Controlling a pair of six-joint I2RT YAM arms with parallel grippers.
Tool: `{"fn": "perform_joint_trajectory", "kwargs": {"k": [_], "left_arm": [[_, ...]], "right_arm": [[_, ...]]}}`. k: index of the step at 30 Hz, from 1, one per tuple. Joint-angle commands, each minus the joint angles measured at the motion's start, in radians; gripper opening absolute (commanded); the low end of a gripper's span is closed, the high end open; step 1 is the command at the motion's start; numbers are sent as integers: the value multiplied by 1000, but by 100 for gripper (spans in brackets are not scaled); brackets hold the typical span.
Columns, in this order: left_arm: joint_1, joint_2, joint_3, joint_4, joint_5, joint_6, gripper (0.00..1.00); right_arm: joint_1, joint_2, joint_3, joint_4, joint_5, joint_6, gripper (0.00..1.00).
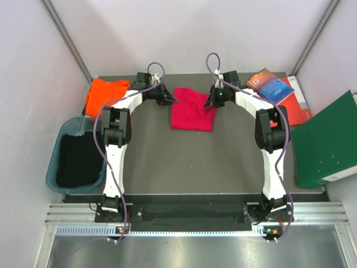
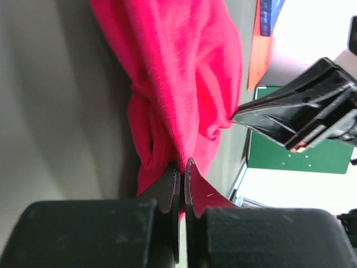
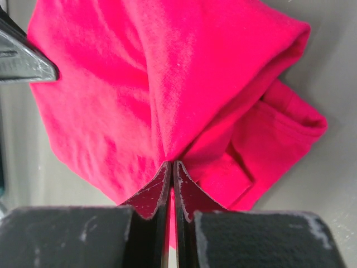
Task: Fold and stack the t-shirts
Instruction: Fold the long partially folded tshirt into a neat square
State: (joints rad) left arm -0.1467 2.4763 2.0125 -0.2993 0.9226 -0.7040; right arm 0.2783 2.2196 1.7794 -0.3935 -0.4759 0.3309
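Observation:
The crimson t-shirt (image 1: 192, 111) lies bunched and partly folded at the back middle of the table. My left gripper (image 1: 173, 100) is at its left edge, shut on a pinch of the cloth (image 2: 178, 72); in the left wrist view the jaws (image 2: 182, 166) meet with fabric between them. At the shirt's right edge my right gripper (image 1: 210, 103) is likewise shut on a fold of the crimson t-shirt (image 3: 167, 84), the tips (image 3: 171, 163) pressed together. The orange t-shirt (image 1: 106, 94) lies crumpled at the back left, apart from both grippers.
A blue bin (image 1: 57, 167) holding black cloth stands at the left edge. A blue book (image 1: 271, 85) and a red book (image 1: 297, 106) lie at the back right. Beside them a large green binder (image 1: 326, 139) leans on the right.

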Motion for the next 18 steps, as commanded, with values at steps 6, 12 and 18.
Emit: {"fn": "perform_joint_trajectory", "kwargs": {"k": [6, 12, 18], "left_arm": [[1, -128, -28, -80, 18, 66, 0], [1, -103, -20, -142, -14, 98, 48], [4, -167, -18, -242, -135, 218, 99]], "right_arm": [[-19, -69, -18, -123, -266, -29, 0], [-36, -12, -31, -251, -190, -44, 0], [-41, 43, -38, -303, 43, -47, 2]]}}
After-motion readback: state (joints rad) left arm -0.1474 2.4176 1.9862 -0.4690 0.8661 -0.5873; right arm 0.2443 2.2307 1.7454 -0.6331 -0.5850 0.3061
